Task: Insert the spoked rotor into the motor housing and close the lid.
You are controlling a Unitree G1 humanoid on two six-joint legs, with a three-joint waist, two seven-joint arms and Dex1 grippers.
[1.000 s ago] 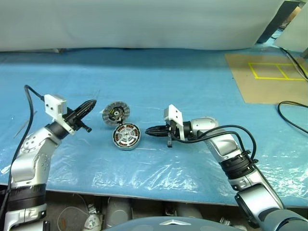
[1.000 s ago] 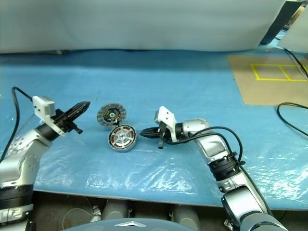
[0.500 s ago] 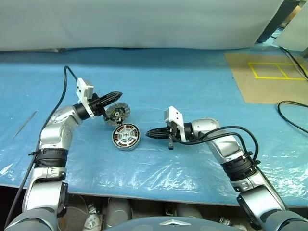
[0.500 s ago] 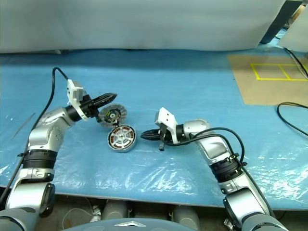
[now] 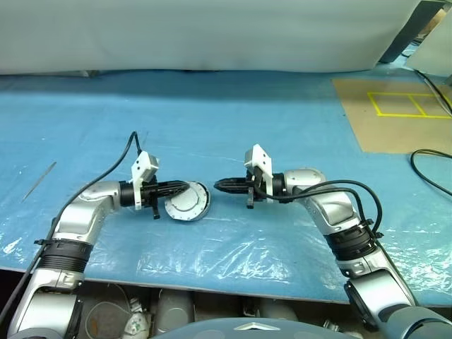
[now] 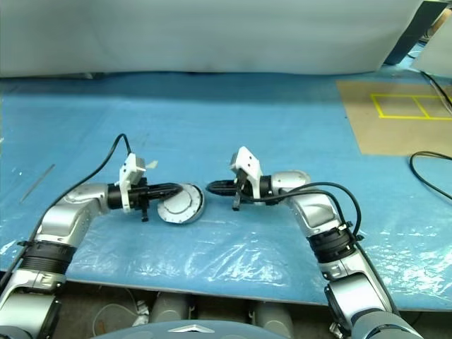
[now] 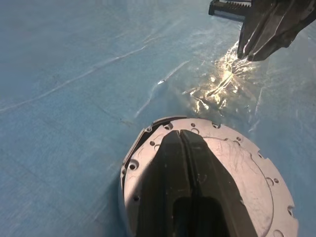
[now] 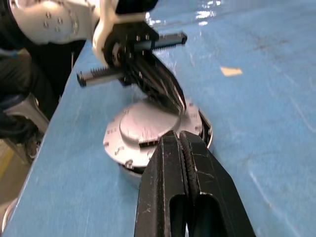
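On the blue plastic-covered desk (image 5: 233, 127), near its front edge, the lid (image 5: 189, 200) lies folded down over the motor housing (image 6: 185, 217), its plain grey outer face with small holes round the rim turned upward. Whether it is fully seated cannot be told; in the left wrist view a thin dark gap shows along one edge, between the lid and the housing beneath. The spoked rotor is hidden under the lid.

The left pincer (image 5: 185, 186) reaches in level from the left, its two black fingers pressed together with nothing between them, and their tips lie over the lid's top face, seemingly resting on it. The right pincer (image 5: 217, 186) comes in from the opposite side, also clamped tight and holding nothing; its tips hang just beside the lid's right edge, apart from it and a little above the desk.

A thin grey rod (image 5: 39, 181) lies far off to the left on the sheet.
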